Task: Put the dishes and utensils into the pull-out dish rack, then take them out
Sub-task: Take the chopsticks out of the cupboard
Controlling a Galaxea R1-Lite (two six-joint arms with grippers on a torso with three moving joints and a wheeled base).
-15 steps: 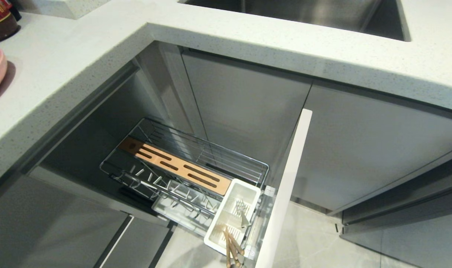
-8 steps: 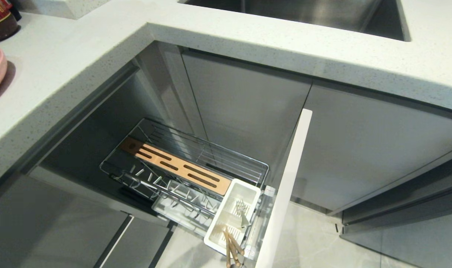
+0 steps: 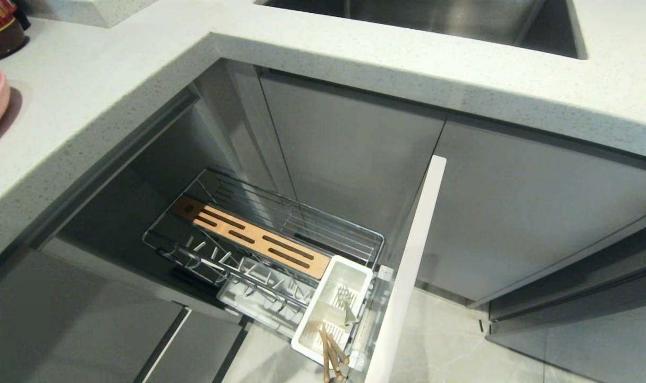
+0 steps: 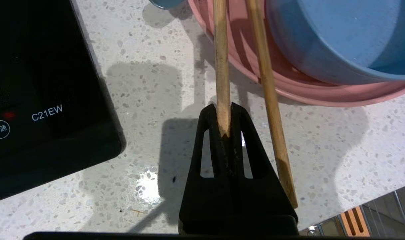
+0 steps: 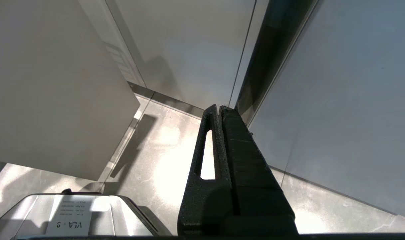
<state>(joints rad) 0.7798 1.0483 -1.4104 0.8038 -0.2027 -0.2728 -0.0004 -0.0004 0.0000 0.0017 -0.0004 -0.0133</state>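
Left wrist view: left hand [image 4: 225,115] pinching one chopstick [image 4: 221,50] by its very end above the speckled counter [image 4: 149,100]; second chopstick [image 4: 267,93] loose just beside, leaning on the pink plate [image 4: 289,90] under the pale-blue bowl [image 4: 335,36]. Likely trouble: slip or swing from so short a grip; partner stick knocked off the edge. Pull-out dish rack [image 3: 280,234] open below, cutlery cup [image 3: 330,308] already holding chopsticks and fork [image 3: 345,304]. Right hand [image 5: 220,110] pressed together, idle near the floor.

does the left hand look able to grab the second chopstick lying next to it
Probably not yet: the left hand is shut on one chopstick, so it has no free grip. The second chopstick lies close beside it, unblocked, leaning on the pink plate.
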